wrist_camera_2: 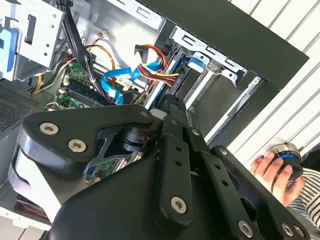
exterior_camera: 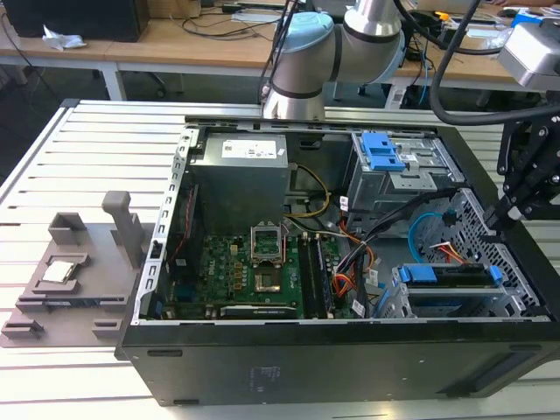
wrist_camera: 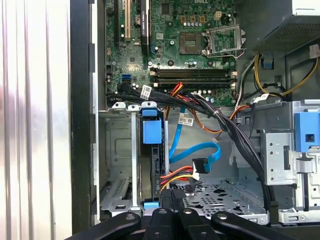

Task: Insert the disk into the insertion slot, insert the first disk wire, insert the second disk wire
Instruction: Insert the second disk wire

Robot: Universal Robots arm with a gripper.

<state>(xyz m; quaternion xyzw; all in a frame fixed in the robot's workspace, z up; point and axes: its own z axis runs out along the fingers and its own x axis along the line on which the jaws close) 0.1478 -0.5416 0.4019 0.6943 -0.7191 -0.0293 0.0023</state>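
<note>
The disk (exterior_camera: 451, 278) in its bright blue carrier sits inside the insertion slot (exterior_camera: 398, 302), the silver perforated cage at the case's front corner on the exterior view's right. Both wrist views show the disk (wrist_camera: 151, 170) (wrist_camera_2: 162, 85) seated edge-on in the cage (wrist_camera: 117, 155). The first disk wire (wrist_camera: 176, 175) (exterior_camera: 455, 254), red, orange and yellow, lies beside the disk, its pale connector loose. The second disk wire (wrist_camera: 195, 149) (exterior_camera: 420, 229) loops light blue, its dark plug hanging free. My gripper (wrist_camera: 173, 196) (exterior_camera: 500, 214) hovers at the disk's outer end, fingers pressed together, holding nothing visible.
A taller grey bay with a blue latch (exterior_camera: 385, 153) (wrist_camera: 305, 132) stands behind the cage. Thick black cables (wrist_camera: 220, 120) cross from the motherboard (exterior_camera: 254, 271) toward it. A grey fixture (exterior_camera: 70, 271) sits on the table outside the case. A person's hand (wrist_camera_2: 275, 170) rests on a round knob.
</note>
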